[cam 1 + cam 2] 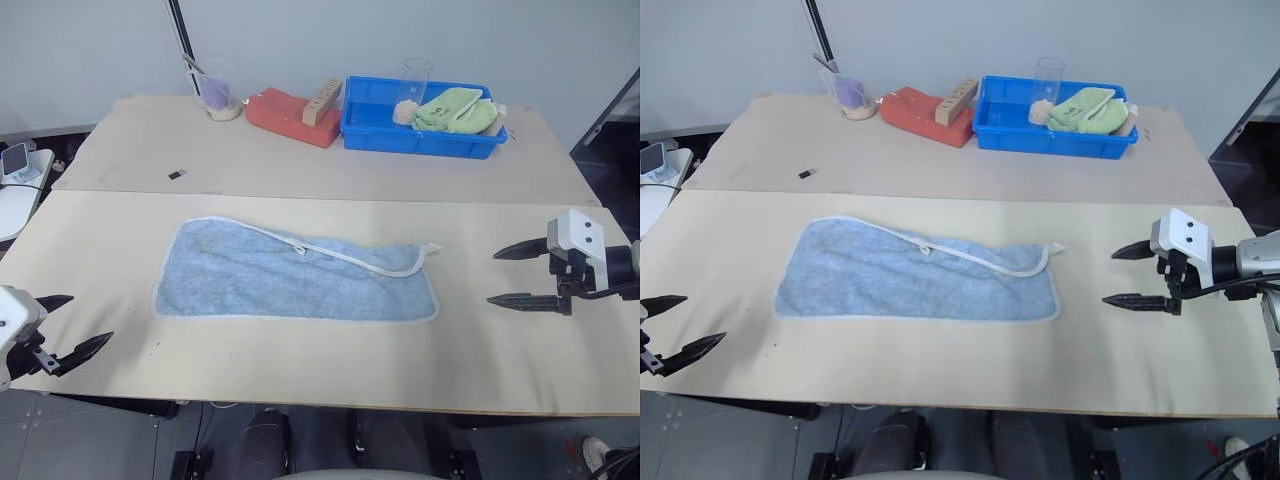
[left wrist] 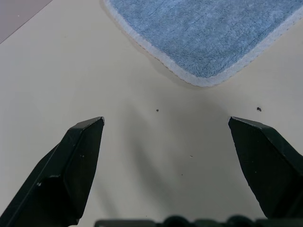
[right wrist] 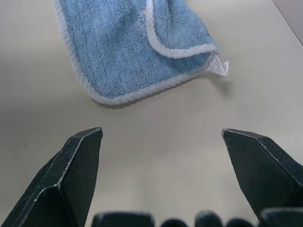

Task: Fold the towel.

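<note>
The right gripper (image 1: 510, 276) hangs over the bare tabletop off the towel's right end, its two black fingers spread wide with nothing between them. Over on the other side the left gripper (image 1: 68, 327) hovers near the front edge of the table (image 1: 500, 360), just past the towel's left front corner, and its fingers are spread wide as well, holding nothing. Neither touches the cloth.

Between the two lies the towel (image 1: 290, 278), light blue terry with white edging, stretched out flat across the middle of the near board. It is folded lengthwise, though not neatly: the upper layer's white edge runs slantwise from the far left corner down toward the right end. A small white tag (image 3: 218, 65) pokes out at the right far corner.

Farther back, along the wall side, stands a blue bin (image 1: 420, 125) holding a light green cloth (image 1: 458, 110) and a clear cup (image 1: 413, 82). Left of it rests a folded red cloth with a wooden block on it, then a clear beaker (image 1: 217, 90)
</note>
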You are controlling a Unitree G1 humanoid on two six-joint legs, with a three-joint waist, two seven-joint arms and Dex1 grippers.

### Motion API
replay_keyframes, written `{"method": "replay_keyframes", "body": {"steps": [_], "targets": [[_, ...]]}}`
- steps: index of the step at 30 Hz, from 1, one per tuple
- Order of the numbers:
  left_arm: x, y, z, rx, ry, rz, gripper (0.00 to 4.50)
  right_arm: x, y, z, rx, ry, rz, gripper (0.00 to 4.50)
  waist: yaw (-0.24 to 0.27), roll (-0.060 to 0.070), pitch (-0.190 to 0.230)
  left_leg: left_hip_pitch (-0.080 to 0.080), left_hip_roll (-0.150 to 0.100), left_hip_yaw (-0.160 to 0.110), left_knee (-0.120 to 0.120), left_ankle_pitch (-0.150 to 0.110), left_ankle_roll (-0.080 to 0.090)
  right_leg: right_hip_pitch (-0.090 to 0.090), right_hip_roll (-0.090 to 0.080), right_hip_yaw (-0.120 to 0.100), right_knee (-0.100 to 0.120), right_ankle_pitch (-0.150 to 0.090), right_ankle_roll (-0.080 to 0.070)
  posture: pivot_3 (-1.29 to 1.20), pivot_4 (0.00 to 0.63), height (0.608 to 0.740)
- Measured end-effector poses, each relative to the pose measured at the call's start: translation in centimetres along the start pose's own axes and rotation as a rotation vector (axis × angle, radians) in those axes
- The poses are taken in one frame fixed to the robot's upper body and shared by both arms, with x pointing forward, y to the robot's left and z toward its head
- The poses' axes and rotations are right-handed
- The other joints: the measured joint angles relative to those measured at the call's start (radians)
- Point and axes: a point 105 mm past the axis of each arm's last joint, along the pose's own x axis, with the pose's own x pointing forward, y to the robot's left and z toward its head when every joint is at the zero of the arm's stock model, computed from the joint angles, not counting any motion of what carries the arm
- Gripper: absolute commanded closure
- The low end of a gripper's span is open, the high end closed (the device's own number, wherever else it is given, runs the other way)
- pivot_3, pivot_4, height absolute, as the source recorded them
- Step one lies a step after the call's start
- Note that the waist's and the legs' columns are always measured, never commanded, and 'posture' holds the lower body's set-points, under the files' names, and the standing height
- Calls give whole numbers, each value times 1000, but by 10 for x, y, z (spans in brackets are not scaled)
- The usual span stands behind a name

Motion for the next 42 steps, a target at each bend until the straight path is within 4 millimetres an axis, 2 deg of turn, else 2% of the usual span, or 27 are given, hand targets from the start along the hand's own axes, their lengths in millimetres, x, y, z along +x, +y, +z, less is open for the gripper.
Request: {"method": "replay_keyframes", "body": {"steps": [8, 15, 22, 29, 32, 34, 37, 42], "targets": [[3, -1, 15, 12, -77, -38, 0, 3, -2, -6, 4, 20, -15, 40, 0, 0, 0, 0, 0, 0, 0, 0, 0, 0, 0, 0, 0, 0, 0, 0, 150, 661], [1, -5, 16, 70, -102, -82, 0, 6, -2, -5, -1, 8, -19, 40, -1, 0, 0, 0, 0, 0, 0, 0, 0, 0, 0, 0, 0, 0, 0, 0, 150, 661], [5, -7, 4, 115, -54, -96, 0, 7, -2, -4, -1, 0, -19, 40, 0, 0, 0, 0, 0, 0, 0, 0, 0, 0, 0, 0, 0, 0, 0, 0, 150, 661], [8, -13, 3, 119, -47, -151, 0, 11, -2, 10, -8, -54, -19, 40, 0, 0, 0, 0, 0, 0, 0, 0, 0, 0, 0, 0, 0, 0, 0, 0, 150, 661], [16, -13, 4, 180, -62, -177, 0, 15, 3, 23, -27, -95, 15, 40, 2, 2, -1, 0, 0, 0, 0, 0, 0, 0, 0, 0, 1, 0, 0, 0, 150, 661], [26, -14, 4, 230, -77, -192, 0, 19, 8, 39, -56, -127, 56, 40, 1, 2, -1, 0, 0, 0, 0, 0, 0, 0, 0, 0, 1, 0, 0, 0, 150, 661], [44, -10, 6, 296, -99, -193, 0, 30, 25, 64, -107, -178, 148, 40, 2, 2, -1, 0, 0, -1, 0, 0, 0, 0, 1, 0, 1, 0, -1, 0, 150, 661], [65, -8, -5, 351, -77, -204, 0, 47, 51, 92, -162, -241, 270, 40, 0, 2, -1, -1, 0, -1, 0, 0, 0, 0, 0, -1, 1, 3, -5, 0, 150, 661]]}}
